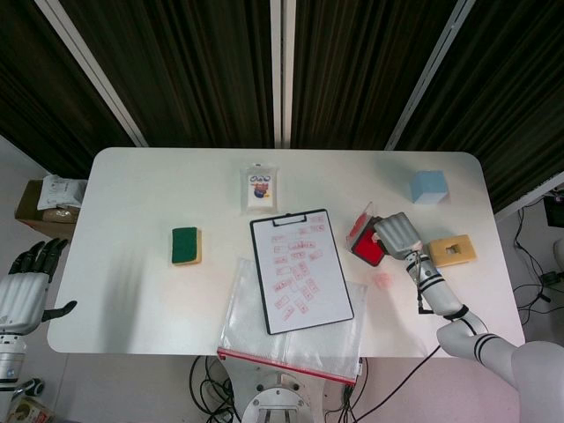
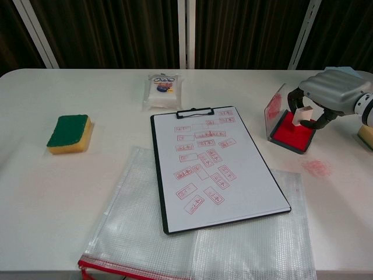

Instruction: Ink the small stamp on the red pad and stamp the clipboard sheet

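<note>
My right hand (image 2: 327, 93) (image 1: 397, 234) grips the small white stamp (image 2: 302, 116) and holds it down on the red ink pad (image 2: 291, 133) (image 1: 367, 249), whose clear lid (image 2: 276, 109) stands open on the left. The clipboard (image 2: 213, 166) (image 1: 300, 269) lies at the table's middle, its sheet covered with several red stamp marks. Off the table's left edge, my left hand (image 1: 25, 286) hangs open with its fingers spread; only the head view shows it.
A clear zip pouch (image 2: 175, 245) lies under the clipboard's near end. A green-and-yellow sponge (image 2: 70, 133) sits at the left, a tissue pack (image 2: 163, 90) behind the clipboard. A blue box (image 1: 429, 187) and a yellow block (image 1: 454, 250) are at the right. A red smudge (image 2: 316, 168) marks the table.
</note>
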Robot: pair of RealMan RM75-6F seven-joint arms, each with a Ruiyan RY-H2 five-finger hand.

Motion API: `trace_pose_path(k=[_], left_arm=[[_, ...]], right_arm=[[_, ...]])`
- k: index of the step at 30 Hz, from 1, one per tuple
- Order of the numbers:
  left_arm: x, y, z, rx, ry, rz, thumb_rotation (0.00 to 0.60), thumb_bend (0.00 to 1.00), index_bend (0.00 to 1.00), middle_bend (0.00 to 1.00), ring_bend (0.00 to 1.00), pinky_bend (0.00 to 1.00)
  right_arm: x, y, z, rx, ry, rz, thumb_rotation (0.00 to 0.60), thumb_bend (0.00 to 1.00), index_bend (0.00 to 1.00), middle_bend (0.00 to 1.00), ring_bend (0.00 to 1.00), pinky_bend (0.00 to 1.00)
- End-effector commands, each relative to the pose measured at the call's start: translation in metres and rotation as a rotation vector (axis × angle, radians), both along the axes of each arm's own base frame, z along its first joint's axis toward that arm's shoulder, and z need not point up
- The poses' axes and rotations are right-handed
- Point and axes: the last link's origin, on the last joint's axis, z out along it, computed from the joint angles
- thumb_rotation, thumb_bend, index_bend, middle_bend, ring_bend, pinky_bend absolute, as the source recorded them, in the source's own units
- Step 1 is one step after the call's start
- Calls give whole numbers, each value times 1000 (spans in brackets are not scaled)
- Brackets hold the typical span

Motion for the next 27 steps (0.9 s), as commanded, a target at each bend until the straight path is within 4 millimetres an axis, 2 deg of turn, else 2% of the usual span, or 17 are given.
trace_pose_path(k=[1, 12, 21, 27], left_arm=[[0, 0, 0, -1, 0, 0, 600, 0, 35, 61, 60, 154], [3, 1, 0, -1, 2, -5, 600, 0, 35, 61, 60, 154], [3, 0, 1, 2, -1, -4, 600, 0, 35, 61, 61, 154], [1, -2, 0, 2, -6, -1, 600, 0, 35, 61, 61, 154]], right_arm=[[-2, 2, -3, -5, 1, 4, 600, 450, 995, 838, 843, 1000], [2, 0, 4, -39, -45, 32, 600, 452, 1000, 851, 843, 1000], [34, 5, 39, -112, -179, 136, 600, 452, 1000, 856, 843, 1000], [58, 28, 53, -81, -228, 204, 600, 451, 1000, 863, 843, 1000]])
